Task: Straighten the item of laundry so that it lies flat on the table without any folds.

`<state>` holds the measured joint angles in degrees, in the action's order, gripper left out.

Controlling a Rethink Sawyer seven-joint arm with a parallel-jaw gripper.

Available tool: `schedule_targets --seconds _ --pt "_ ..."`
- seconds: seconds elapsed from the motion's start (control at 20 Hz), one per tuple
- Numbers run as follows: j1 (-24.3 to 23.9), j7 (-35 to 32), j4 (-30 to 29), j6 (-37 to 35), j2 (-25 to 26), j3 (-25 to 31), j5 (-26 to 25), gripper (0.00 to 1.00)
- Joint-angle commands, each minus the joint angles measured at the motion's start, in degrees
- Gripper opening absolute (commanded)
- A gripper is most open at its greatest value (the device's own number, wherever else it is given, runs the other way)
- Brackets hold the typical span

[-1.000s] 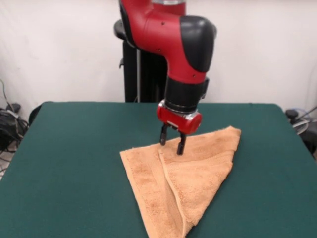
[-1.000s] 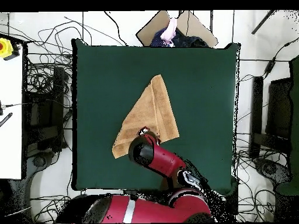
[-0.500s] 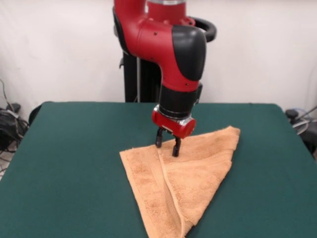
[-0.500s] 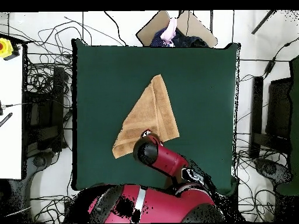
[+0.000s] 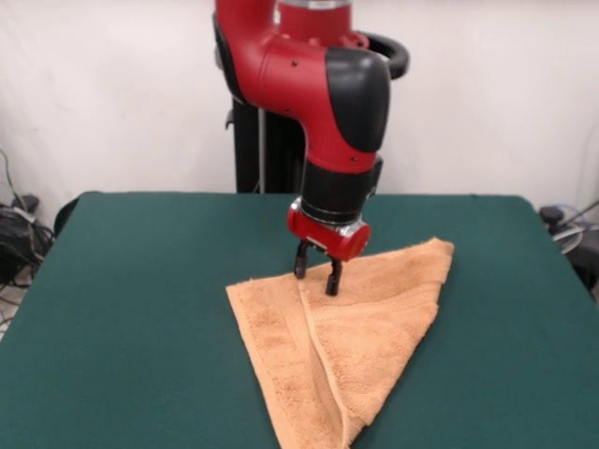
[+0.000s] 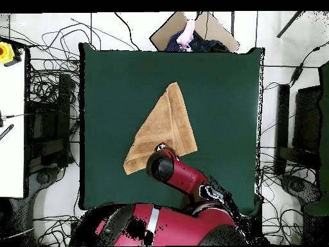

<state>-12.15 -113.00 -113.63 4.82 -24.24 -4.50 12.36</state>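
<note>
Orange towel (image 5: 346,346) folded on tabletop (image 5: 140,281); hand (image 5: 316,273) fully open, empty, at far edge; may pinch both layers.

the dark green surface (image 5: 140,309) carries one thing: an orange-tan towel (image 5: 365,337), folded into a triangle, lying near the middle with one layer overlapping another.
</note>
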Motion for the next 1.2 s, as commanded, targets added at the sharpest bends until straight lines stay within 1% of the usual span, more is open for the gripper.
schedule_targets --seconds 0.05,0.15,0.2,0.35,0.6,0.8,0.95,1.0,1.2 --pt "0.6 -4.2 6.3 -5.0 2.3 0.9 -0.7 1.00" --pt "0.7 -3.6 6.5 -4.1 2.5 0.8 -1.7 1.00" --pt "1.0 -3.7 6.7 -3.6 2.7 0.6 -2.2 0.00" --pt "1.3 -3.2 7.3 -4.9 2.7 0.4 -2.5 0.00" --pt "0.1 -4.1 6.6 -4.4 2.6 1.7 -3.7 0.00" --pt "0.4 -4.9 6.4 -4.7 2.4 1.6 -3.5 0.00" --pt "1.5 -5.9 5.9 -5.1 2.1 0.7 -2.4 0.00" --pt "1.2 -7.0 5.0 -5.0 1.7 1.2 -1.8 0.00" --pt "0.1 -7.1 4.3 -4.2 1.0 2.3 -2.4 0.00"
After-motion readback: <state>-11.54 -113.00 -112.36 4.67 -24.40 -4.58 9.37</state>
